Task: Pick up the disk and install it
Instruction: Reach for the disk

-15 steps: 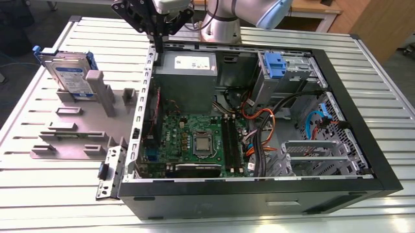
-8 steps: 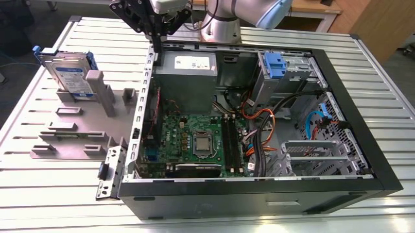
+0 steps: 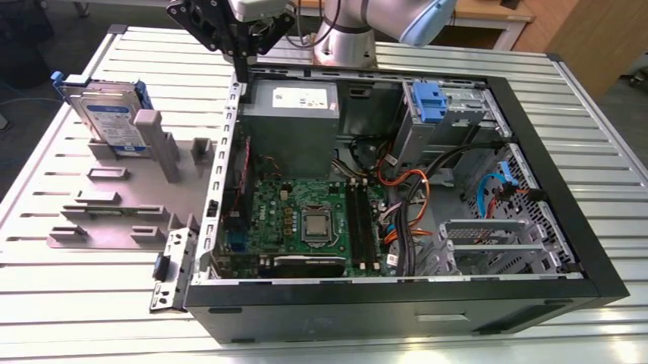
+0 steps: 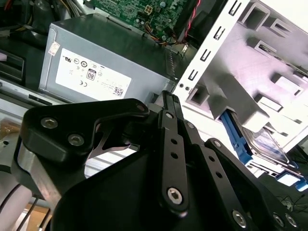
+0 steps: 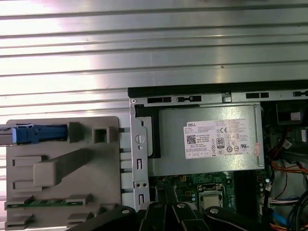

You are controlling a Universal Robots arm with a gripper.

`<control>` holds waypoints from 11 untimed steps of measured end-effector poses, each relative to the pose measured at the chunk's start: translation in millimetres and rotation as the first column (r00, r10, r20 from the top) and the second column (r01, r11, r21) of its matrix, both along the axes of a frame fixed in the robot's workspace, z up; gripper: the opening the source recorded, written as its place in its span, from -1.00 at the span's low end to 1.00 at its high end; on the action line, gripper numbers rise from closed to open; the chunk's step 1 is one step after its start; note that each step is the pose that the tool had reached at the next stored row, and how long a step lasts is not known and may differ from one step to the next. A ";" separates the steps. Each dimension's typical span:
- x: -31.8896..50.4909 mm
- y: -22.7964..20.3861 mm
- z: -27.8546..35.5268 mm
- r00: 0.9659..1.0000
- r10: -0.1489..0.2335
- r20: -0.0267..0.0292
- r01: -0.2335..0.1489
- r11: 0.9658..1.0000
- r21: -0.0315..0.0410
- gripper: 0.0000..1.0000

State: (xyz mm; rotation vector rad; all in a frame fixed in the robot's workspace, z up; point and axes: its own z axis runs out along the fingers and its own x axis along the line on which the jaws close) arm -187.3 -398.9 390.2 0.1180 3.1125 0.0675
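The computer case (image 3: 405, 307) lies open on the slatted metal table (image 3: 61, 303). Inside the case, the grey power supply (image 3: 294, 114) occupies the far corner on the exterior view's left, the green motherboard (image 3: 303, 220) lies next to the power supply, on its near side, and the metal drive bay (image 3: 476, 106) occupies the far corner on the exterior view's right. A blue bracket (image 3: 429, 102) sits on the drive bay. Orange and black cables (image 3: 405, 182) run between the motherboard and the drive bay. Outside the case, just beside its wall on the exterior view's left, a grey holder (image 3: 132, 205) rests on the table. The disk (image 3: 105, 114) stands upright on edge in a slot at the far end of this holder, label facing out, blue rails along its edges. In the first wrist view, a thin green strip (image 5: 38, 203) lies in another slot of the holder. The gripper (image 3: 243, 76) hangs above the case's wall next to the power supply, its fingers clenched together on nothing, apart from the disk.
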 end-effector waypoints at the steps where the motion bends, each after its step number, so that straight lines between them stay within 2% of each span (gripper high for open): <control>1: -0.6 0.0 0.0 1.000 0.000 0.000 0.000 1.000 0.000 -0.79; 11: -8.1 2.1 -0.3 1.000 0.000 0.000 0.000 1.000 0.000 -0.79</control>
